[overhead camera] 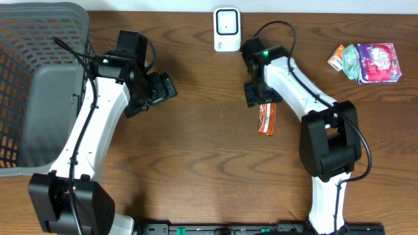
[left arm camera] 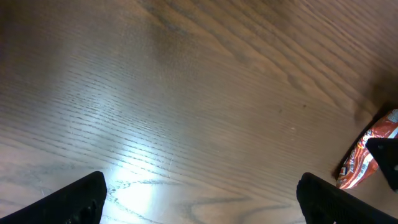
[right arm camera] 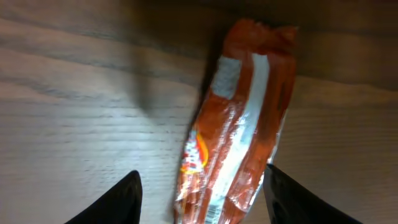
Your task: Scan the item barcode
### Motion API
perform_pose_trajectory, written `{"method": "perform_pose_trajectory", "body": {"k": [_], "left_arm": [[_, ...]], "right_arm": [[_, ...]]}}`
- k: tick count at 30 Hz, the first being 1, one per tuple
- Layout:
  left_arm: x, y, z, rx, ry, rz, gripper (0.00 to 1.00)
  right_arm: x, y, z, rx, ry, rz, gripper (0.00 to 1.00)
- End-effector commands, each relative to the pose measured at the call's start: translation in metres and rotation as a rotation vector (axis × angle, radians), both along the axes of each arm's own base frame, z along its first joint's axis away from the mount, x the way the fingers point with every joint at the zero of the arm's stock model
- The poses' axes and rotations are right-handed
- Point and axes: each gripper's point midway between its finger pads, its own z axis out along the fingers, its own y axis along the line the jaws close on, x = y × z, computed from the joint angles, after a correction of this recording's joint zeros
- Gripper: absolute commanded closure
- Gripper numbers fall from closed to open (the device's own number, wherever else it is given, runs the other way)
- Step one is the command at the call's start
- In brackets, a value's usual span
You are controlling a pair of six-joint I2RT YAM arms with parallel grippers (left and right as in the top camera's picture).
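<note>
Brown wooden worktop (overhead camera: 196,163) carries everything. Left of the white scanner (overhead camera: 226,29), the left pincer (left arm camera: 200,198) stands wide open, empty. Below the scanner, the right pincer (right arm camera: 202,198) is open astride the flat-lying orange packet (right arm camera: 242,118).

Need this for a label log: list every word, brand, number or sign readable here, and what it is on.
None can be quoted.
On the orange foil snack packet: logo and print, too blurred.
On the white rectangular scanner: nothing legible.
On the pile of pink and green packets: too small.
</note>
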Motion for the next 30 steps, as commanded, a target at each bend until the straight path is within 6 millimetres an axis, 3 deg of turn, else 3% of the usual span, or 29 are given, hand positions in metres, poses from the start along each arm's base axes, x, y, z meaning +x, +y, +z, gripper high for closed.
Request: {"method": "perform_pose_trajectory", "body": {"k": [1,11,19,22,26,30], "left_arm": [[0.002,0.002,0.001,0.012,-0.002,-0.002,0.02],[0.002,0.002,0.001,0.012,-0.002,-0.002,0.02],[0.002,0.002,0.001,0.011,-0.002,-0.002,0.02],[0.002,0.002,0.001,0.012,-0.002,-0.002,0.02],[0.002,0.002,0.001,0.012,-0.002,-0.001,0.02],[0.002,0.002,0.001,0.012,-0.002,-0.002,0.02]], "right_arm": [[0.002,-0.022,0.003,-0.157,-0.081,-0.057,0.43],[-0.017,-0.024,-0.031,-0.181,-0.057,-0.041,0.47],[-0.024,-0.022,-0.044,-0.188,-0.062,-0.028,0.52],[-0.020,-0.034,-0.039,-0.263,-0.091,-0.023,0.53],[-0.012,-0.057,-0.015,-0.448,-0.146,-0.003,0.46],[-0.011,-0.055,-0.003,-0.494,-0.157,0.020,0.45]]}}
